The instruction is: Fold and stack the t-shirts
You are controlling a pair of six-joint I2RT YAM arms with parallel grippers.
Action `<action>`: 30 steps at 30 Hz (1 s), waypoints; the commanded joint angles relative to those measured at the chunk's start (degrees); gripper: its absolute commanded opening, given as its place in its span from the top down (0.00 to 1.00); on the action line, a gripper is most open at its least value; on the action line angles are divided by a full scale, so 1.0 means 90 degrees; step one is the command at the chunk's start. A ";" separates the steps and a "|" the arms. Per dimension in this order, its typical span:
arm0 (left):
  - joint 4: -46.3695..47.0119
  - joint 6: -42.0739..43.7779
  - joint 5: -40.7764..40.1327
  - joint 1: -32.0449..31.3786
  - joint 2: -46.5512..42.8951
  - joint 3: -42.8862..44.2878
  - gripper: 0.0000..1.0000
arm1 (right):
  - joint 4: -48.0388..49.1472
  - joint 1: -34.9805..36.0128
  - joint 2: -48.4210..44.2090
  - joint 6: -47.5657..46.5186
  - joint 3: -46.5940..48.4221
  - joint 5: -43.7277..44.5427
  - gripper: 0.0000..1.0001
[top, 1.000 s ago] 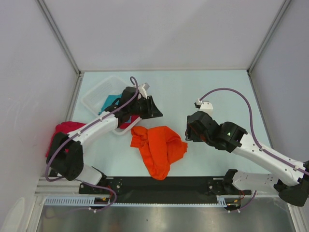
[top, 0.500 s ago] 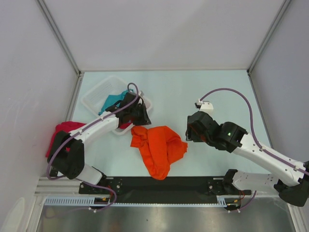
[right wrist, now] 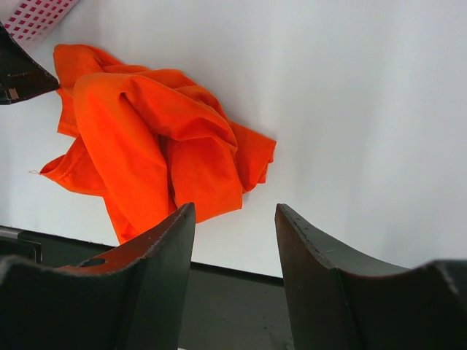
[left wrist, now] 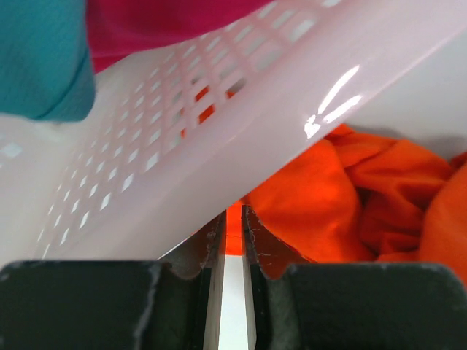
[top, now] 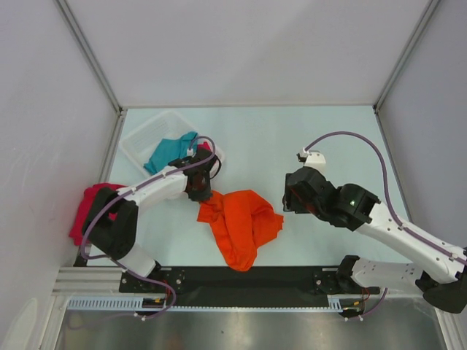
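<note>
Progress: early. Nothing folded, nothing stacked.

- Orange t-shirt (top: 241,222) lies crumpled in a heap at lower centre of the top view, on the table (top: 292,138).
- Teal t-shirt (top: 171,149) sits bunched in the white basket (top: 139,138), upper left.
- One pink t-shirt (top: 91,208) is heaped at the left edge. A second pink t-shirt (left wrist: 168,22) shows inside the basket, at the top of the left wrist view.
- All four remain to be spread, folded and piled.

Grippers:
- Left gripper (left wrist: 232,215) is at the basket's near wall, just by the orange heap's upper left corner. Its jaws are drawn to a narrow slit, with a sliver of orange at the tips.
- Right gripper (right wrist: 233,211) has its jaws about half open with nothing between them, off the orange shirt's right side.

Hard to make out:
- I cannot tell whether the left jaws pinch the orange cloth, touch the basket, or hold nothing.
- The left arm covers part of the pink heap.
- The basket's contents are mostly hidden.
</note>
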 commanded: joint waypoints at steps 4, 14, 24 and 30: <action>-0.0461 -0.0517 -0.0651 0.0538 -0.0811 -0.0210 0.81 | -0.0236 -0.0069 -0.0585 -0.0277 0.0260 0.0175 0.46; -0.0647 -0.0361 -0.0544 0.2091 -0.2013 -0.0699 0.82 | -0.0257 -0.0118 -0.1026 -0.0248 0.0182 0.0078 0.46; -0.0266 0.0020 -0.0075 0.3146 -0.1770 -0.0514 0.82 | -0.0168 -0.0069 -0.0987 -0.0111 0.0240 -0.0098 0.46; 0.0055 0.0049 0.0051 0.3390 -0.1272 -0.0153 0.83 | -0.0227 0.0019 -0.0918 -0.0023 0.0270 -0.0049 0.46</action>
